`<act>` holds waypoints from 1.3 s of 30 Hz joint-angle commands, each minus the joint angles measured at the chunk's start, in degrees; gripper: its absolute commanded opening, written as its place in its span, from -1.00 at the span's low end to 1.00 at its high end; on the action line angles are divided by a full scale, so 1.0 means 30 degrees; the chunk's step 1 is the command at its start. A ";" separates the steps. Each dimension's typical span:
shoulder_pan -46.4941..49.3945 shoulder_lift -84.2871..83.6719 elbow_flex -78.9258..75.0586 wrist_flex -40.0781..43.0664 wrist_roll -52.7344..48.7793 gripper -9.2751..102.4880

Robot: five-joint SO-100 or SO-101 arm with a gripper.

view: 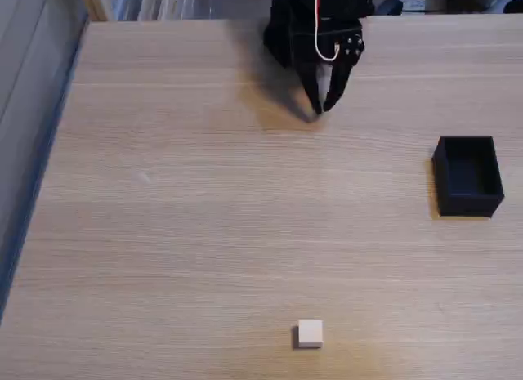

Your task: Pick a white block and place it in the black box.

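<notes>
**Where things lie around the pincer**

In the fixed view the pincer (321, 109) hangs at the far edge of the counter (180, 200), near the middle of its width, tips pointing down toward the surface. The black box (467, 176) sits on the counter to the pincer's right and somewhat nearer the camera, close to the right edge. The white block (310, 333) rests on the counter almost straight in front of the pincer, well apart from it, by the near edge. Box and block lie well apart.
</notes>
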 commanded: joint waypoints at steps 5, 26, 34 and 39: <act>-0.0732 -0.4570 -0.4336 -0.1406 0.0879 -0.63; 0.1553 -1.7051 -1.1836 -0.7090 0.1084 -0.30; 0.2256 -2.1504 -1.5645 -0.7676 0.2051 -0.29; 0.2607 -2.3936 -1.7988 -0.7910 0.2344 -0.29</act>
